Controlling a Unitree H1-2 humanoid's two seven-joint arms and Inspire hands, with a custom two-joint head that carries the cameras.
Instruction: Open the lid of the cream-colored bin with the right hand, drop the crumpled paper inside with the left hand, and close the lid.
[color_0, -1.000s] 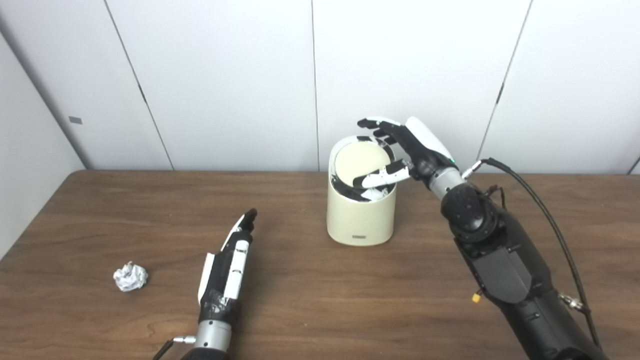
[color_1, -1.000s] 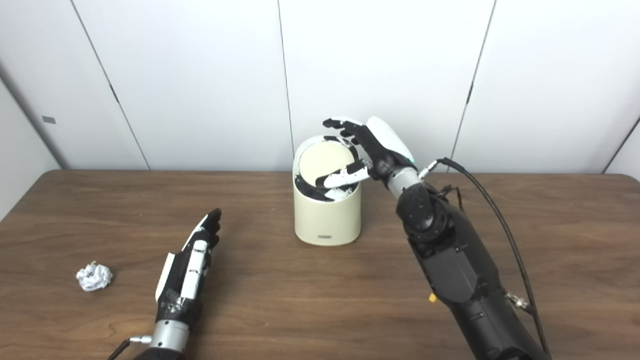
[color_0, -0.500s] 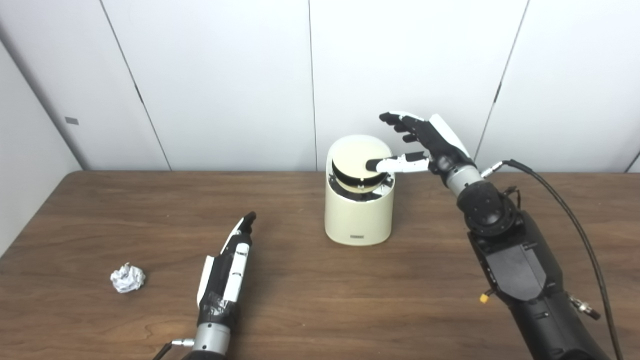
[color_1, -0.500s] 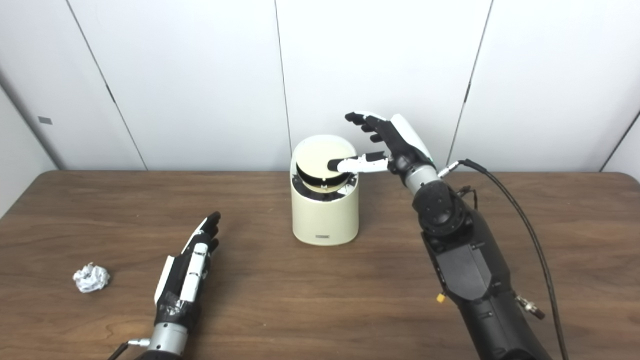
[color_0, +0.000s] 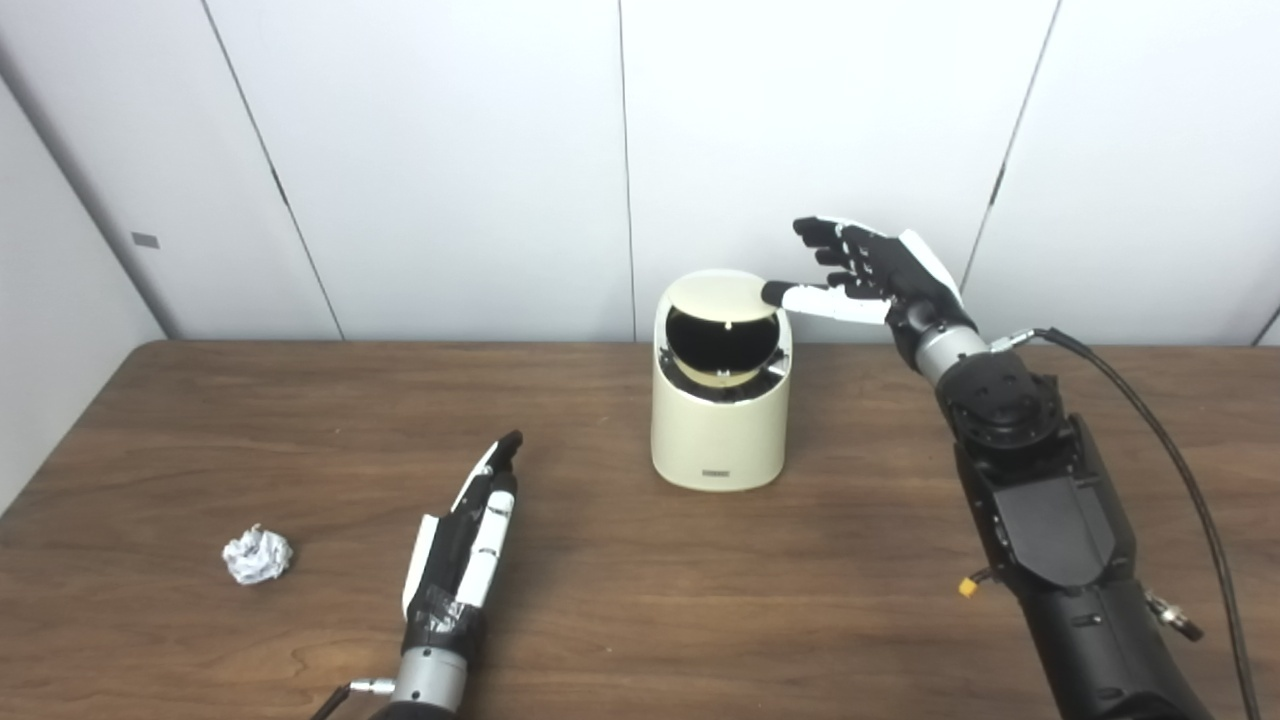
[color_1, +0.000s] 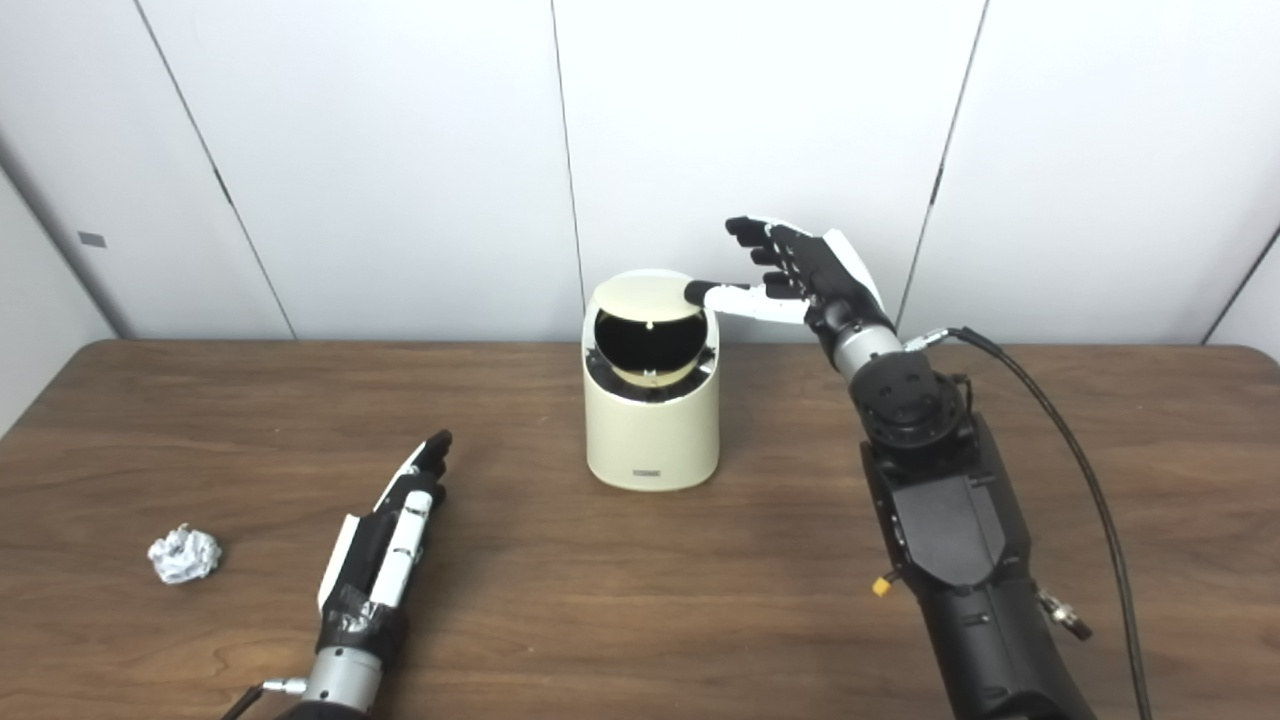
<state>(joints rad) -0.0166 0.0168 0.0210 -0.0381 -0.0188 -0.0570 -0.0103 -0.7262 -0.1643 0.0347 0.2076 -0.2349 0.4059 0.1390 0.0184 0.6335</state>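
The cream-colored bin (color_0: 717, 430) stands at the back middle of the table. Its round lid (color_0: 717, 294) is tipped up toward the back, and the dark mouth (color_0: 722, 346) below it shows. My right hand (color_0: 872, 277) hovers open just right of the bin's top, its thumb tip resting at the lid's right edge and the other fingers spread above. The crumpled paper (color_0: 257, 556) lies on the table at the front left. My left hand (color_0: 470, 530) is held open above the table, right of the paper and well apart from it.
The brown wooden table (color_0: 640, 600) runs across the whole view, with white wall panels (color_0: 450, 160) close behind the bin. A black cable (color_0: 1150, 420) trails from my right forearm over the table's right side.
My right hand drew back to the right and rose, and the lid swung from tilted-in to lifted, baring the bin's mouth. The left hand and the paper stayed put.
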